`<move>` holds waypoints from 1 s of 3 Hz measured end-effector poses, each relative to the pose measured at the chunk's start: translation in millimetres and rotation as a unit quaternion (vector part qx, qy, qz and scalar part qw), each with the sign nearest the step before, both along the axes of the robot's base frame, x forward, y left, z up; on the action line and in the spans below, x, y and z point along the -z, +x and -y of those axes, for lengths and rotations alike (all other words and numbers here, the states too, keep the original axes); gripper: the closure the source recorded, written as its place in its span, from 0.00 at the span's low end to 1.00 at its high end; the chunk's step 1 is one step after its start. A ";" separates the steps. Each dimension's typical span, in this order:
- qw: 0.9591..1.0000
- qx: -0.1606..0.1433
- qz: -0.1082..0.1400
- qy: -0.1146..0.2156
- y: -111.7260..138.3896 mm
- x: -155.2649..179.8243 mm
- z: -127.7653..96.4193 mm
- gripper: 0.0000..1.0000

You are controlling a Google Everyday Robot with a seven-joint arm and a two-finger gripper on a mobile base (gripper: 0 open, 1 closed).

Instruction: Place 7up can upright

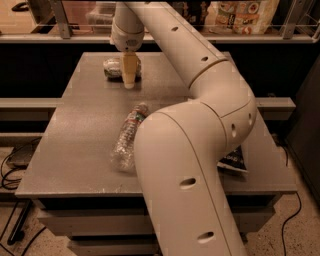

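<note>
The 7up can (112, 68) lies on its side at the far left of the grey table (75, 130), pale with green markings. My gripper (129, 79) hangs down at a slant from the wrist (127, 35) and stands right at the can's right end, covering part of it. Whether it touches the can I cannot tell. The large white arm (200, 125) fills the middle and right of the camera view.
A clear plastic water bottle (127, 138) lies on its side mid-table. A dark flat packet (233, 160) shows past the arm at the right edge. A rail and shelf with bags (240, 12) run behind the table. Cables (10, 165) lie on the floor at the left.
</note>
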State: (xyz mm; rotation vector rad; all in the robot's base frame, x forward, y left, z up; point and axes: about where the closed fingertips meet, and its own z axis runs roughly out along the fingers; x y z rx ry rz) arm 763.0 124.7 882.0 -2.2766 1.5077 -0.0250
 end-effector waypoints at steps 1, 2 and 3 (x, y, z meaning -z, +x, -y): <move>1.000 -0.005 -0.011 0.009 2.8 9.0 -4.2 0.00; 1.000 -0.007 -0.020 0.013 4.1 15.6 -6.0 0.16; 0.999 -0.005 -0.027 0.017 5.6 19.7 -5.4 0.40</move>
